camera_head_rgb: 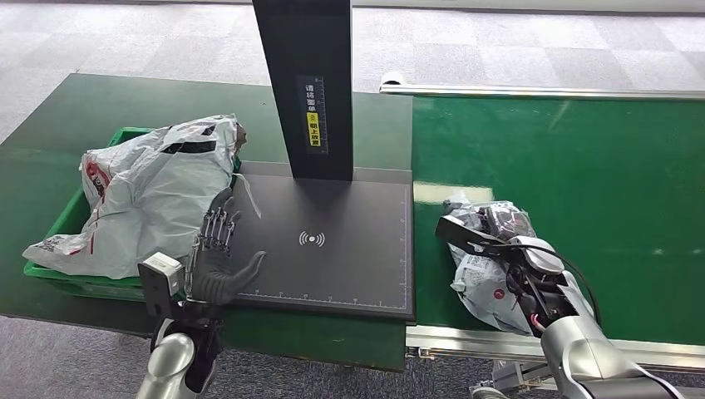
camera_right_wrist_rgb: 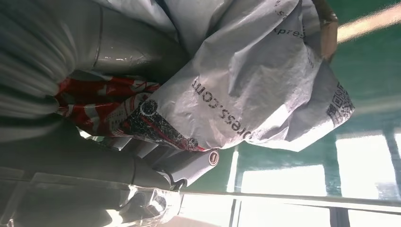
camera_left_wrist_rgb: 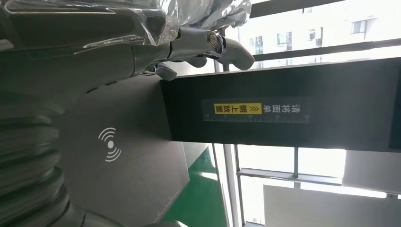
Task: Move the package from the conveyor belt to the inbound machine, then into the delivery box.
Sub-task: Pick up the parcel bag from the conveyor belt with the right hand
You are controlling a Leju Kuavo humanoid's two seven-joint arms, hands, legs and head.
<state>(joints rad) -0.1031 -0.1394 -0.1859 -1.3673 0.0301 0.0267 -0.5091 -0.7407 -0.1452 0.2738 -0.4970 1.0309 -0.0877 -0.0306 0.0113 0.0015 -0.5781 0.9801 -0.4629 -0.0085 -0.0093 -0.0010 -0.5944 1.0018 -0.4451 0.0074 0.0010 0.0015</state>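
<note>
A crumpled grey plastic package (camera_head_rgb: 480, 281) with red print lies on the green conveyor belt (camera_head_rgb: 582, 183), near its front edge. My right hand (camera_head_rgb: 509, 259) grips it from the front; in the right wrist view the package (camera_right_wrist_rgb: 250, 85) sits between the thumb and the fingers (camera_right_wrist_rgb: 187, 163). The inbound machine's black plate (camera_head_rgb: 332, 249) with a white scan symbol lies left of the belt, under a black post (camera_head_rgb: 306, 83). My left hand (camera_head_rgb: 218, 253) stands open at the plate's left edge, fingers apart and holding nothing. The green delivery box (camera_head_rgb: 83, 287) is further left.
A large white and grey bag (camera_head_rgb: 158, 195) fills the green box and overhangs its rim, close to my left hand. The belt's metal rail (camera_head_rgb: 465, 337) runs along the front. In the left wrist view the post (camera_left_wrist_rgb: 283, 109) rises beside the plate (camera_left_wrist_rgb: 109, 144).
</note>
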